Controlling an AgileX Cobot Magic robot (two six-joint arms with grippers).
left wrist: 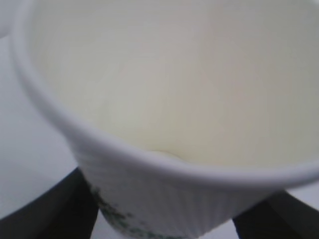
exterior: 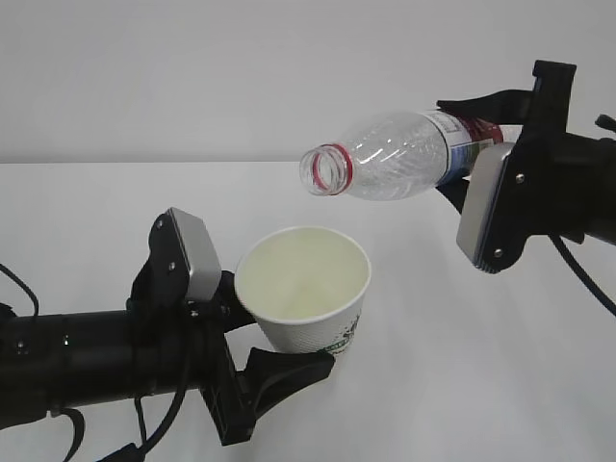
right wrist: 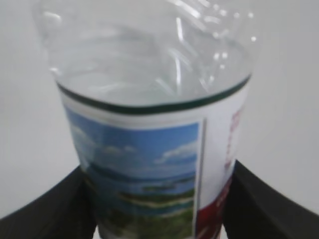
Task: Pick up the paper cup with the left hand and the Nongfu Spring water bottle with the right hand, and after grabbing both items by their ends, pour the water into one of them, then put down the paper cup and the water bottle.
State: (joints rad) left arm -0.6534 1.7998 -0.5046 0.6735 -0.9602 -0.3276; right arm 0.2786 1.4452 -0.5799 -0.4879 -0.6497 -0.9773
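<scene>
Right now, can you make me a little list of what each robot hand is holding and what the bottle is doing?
left hand: shut on the paper cup, held tilted above the table
right hand: shut on the water bottle at its labelled end
bottle: lying almost sideways, no cap, mouth above the cup
cup inside: looks empty and dry
water stream: none visible

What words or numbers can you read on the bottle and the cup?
None can be read.
Nongfu Spring water bottle: red lettering down the white part of its label, too blurred to read; the rest is a landscape picture.
Paper cup: a green print low on its side, too small and blurred to read.
</scene>
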